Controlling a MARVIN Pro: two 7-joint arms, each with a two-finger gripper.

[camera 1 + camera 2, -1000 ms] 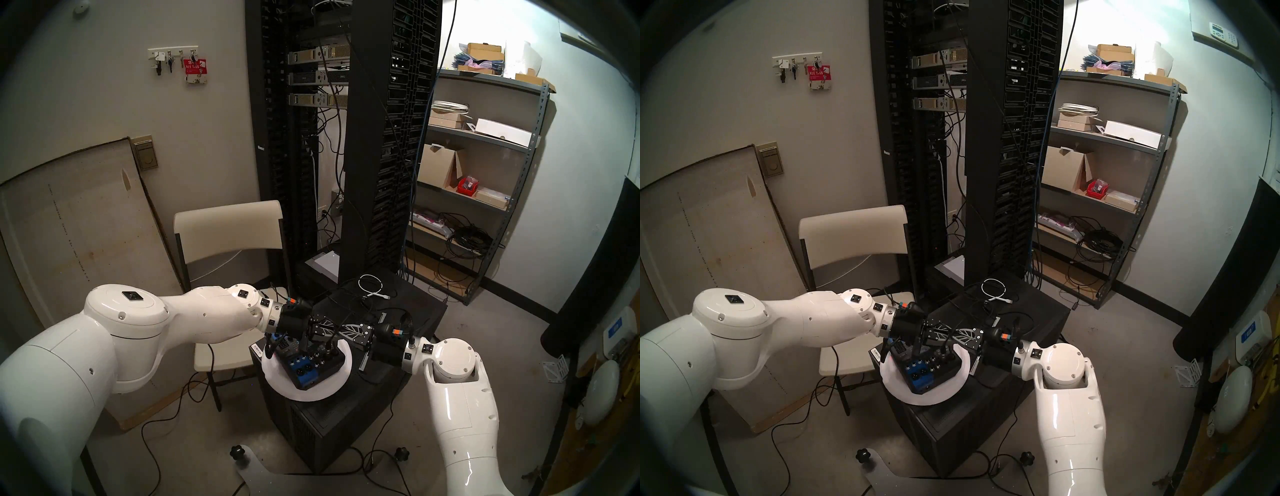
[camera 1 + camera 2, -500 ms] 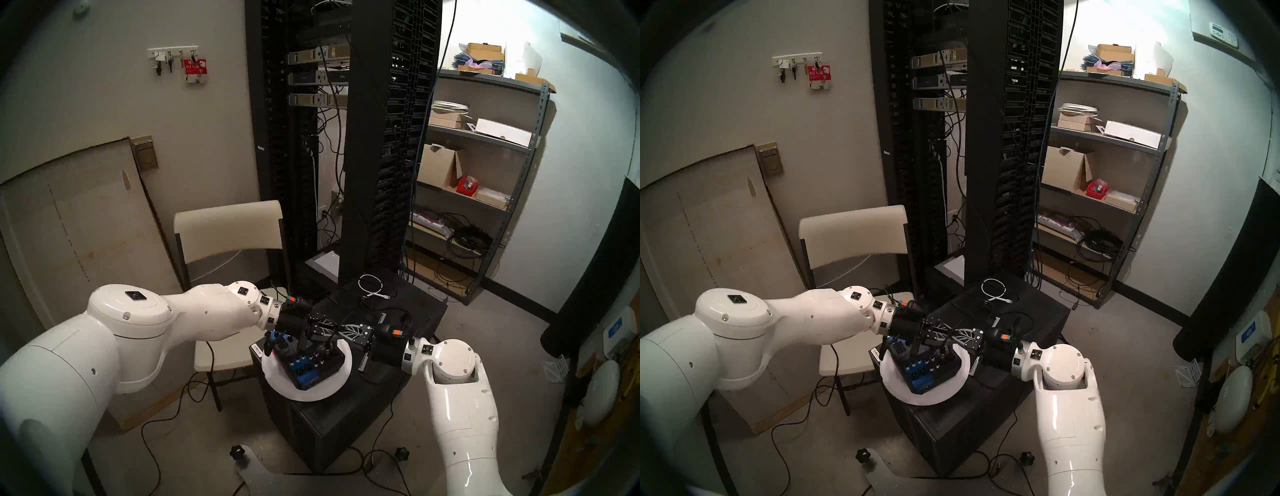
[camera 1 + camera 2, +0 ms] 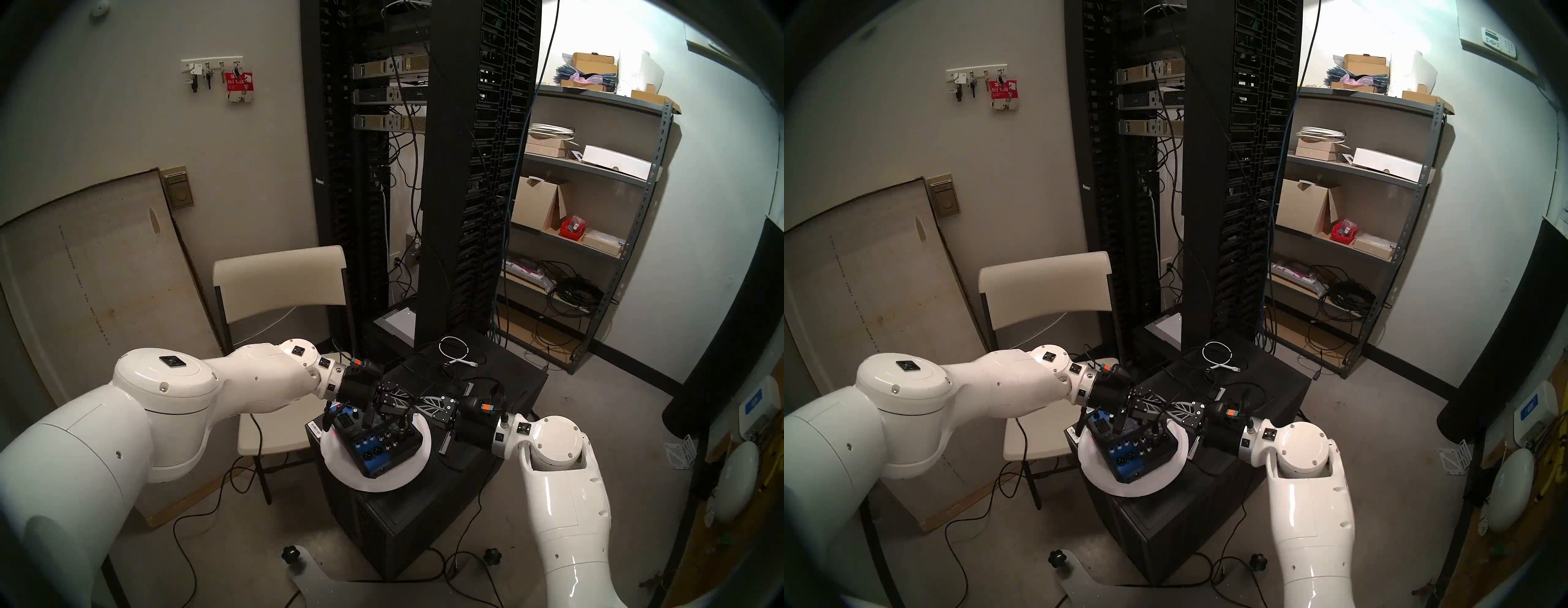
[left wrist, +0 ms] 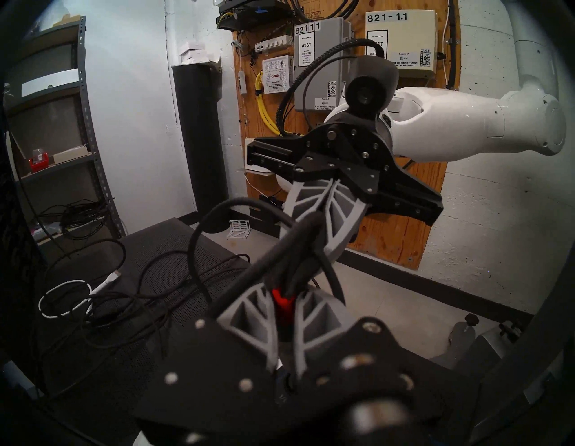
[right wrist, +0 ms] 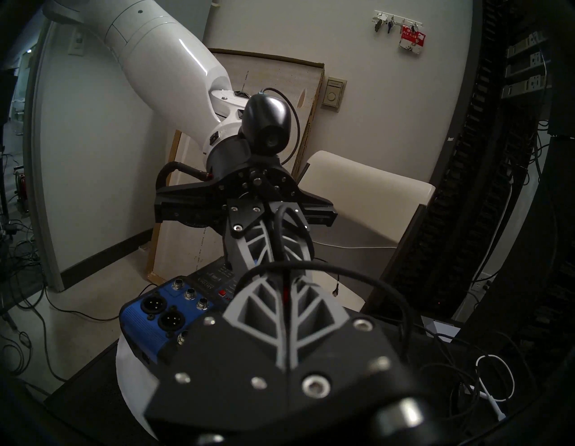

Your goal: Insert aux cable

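Observation:
A blue and black audio mixer (image 3: pixel 382 446) sits on a round white plate (image 3: pixel 382 482) atop a black cabinet (image 3: pixel 424 518). Both grippers meet tip to tip just above the mixer's far side. My left gripper (image 3: pixel 408 400) is shut on the aux cable (image 4: pixel 282 306); the plug's red band shows between its fingers in the left wrist view. My right gripper (image 3: pixel 420 402) is shut on the same black cable just behind the plug, and the cable loops over its fingertips (image 5: pixel 311 269). The silver tip is hidden. The mixer's round sockets (image 5: pixel 189 294) face up beside the fingers.
A coiled white cable (image 3: pixel 454 350) and loose black cables (image 4: pixel 149 280) lie on the cabinet's far half. A cream folding chair (image 3: pixel 280 288) stands to the left, a tall black server rack (image 3: pixel 441 191) behind, and metal shelves (image 3: pixel 594 178) to the right.
My left arm has shifted a little up and to the right, lifting its gripper slightly so more of the mixer shows beneath. The right arm has stayed still.

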